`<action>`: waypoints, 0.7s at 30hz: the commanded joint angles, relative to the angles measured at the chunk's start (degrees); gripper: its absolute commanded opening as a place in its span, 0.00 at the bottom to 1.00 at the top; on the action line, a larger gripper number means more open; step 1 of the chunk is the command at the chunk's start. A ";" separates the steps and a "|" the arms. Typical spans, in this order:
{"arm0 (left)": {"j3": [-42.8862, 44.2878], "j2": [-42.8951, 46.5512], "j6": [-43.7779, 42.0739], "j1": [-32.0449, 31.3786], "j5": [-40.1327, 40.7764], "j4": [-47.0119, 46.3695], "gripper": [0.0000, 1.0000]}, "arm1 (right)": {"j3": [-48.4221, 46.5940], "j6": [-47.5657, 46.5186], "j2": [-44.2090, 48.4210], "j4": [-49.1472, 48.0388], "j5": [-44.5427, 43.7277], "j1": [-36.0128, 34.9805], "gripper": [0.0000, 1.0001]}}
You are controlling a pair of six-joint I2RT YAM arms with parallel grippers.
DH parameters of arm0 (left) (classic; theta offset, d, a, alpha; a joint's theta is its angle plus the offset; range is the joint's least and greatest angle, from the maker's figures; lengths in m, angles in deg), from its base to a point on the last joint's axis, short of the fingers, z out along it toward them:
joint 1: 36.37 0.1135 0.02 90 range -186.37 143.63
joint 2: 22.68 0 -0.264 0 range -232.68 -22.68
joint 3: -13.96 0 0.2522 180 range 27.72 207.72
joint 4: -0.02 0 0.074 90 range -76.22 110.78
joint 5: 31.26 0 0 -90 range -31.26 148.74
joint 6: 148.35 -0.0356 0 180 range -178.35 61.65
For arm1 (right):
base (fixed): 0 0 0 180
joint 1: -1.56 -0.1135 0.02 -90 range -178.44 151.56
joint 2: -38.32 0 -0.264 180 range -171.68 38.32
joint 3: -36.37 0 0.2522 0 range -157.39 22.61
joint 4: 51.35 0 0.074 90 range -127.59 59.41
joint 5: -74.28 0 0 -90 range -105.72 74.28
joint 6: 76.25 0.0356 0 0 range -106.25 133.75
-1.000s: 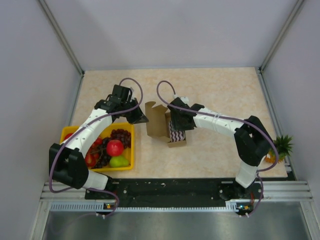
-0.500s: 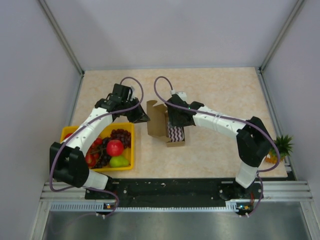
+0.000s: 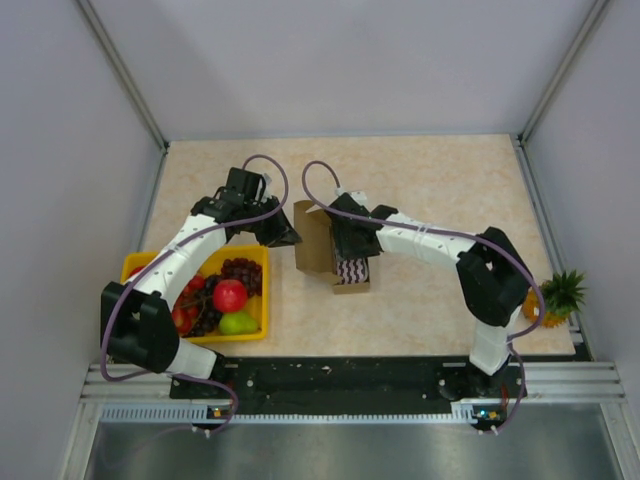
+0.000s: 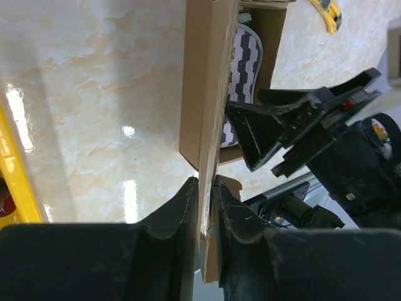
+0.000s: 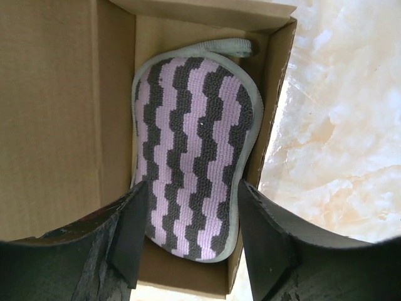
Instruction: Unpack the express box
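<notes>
The express box [image 3: 318,240] is a small brown cardboard box in the middle of the table, its flap lid raised on the left. My left gripper [image 3: 285,236] is shut on the flap's edge [image 4: 207,132] and holds it upright. Inside lies a purple-and-grey wavy-striped pouch [image 5: 191,150], also seen in the top view [image 3: 352,269] and the left wrist view [image 4: 241,69]. My right gripper [image 5: 191,219] is open, its fingers [image 5: 135,219] straddling the pouch just above the box [image 5: 69,113].
A yellow fruit tray [image 3: 140,266] with an apple, grapes and a pear sits at the left front. A small pineapple [image 3: 557,296] lies at the right edge. Grey walls enclose the table on three sides.
My right gripper has moved slightly left and farther over the open box. My left gripper still holds the flap, barely shifted.
</notes>
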 commanded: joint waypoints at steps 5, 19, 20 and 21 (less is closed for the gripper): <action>1.88 -0.14 -0.25 -0.04 -1.14 -1.33 0.21 | -2.90 0.32 -3.44 0.51 -1.92 -1.05 0.63; 1.62 -0.14 -0.60 -0.04 -1.32 -1.33 0.17 | -2.03 0.67 -4.76 -1.60 0.54 -1.05 0.30; 1.62 -0.23 -0.69 -0.04 -1.32 -1.33 0.17 | -1.94 0.49 -4.50 -1.77 0.63 -1.05 0.20; 1.62 -0.31 -0.78 -0.04 -1.32 -1.33 0.17 | -2.03 0.58 -4.15 -1.95 1.06 -1.05 0.13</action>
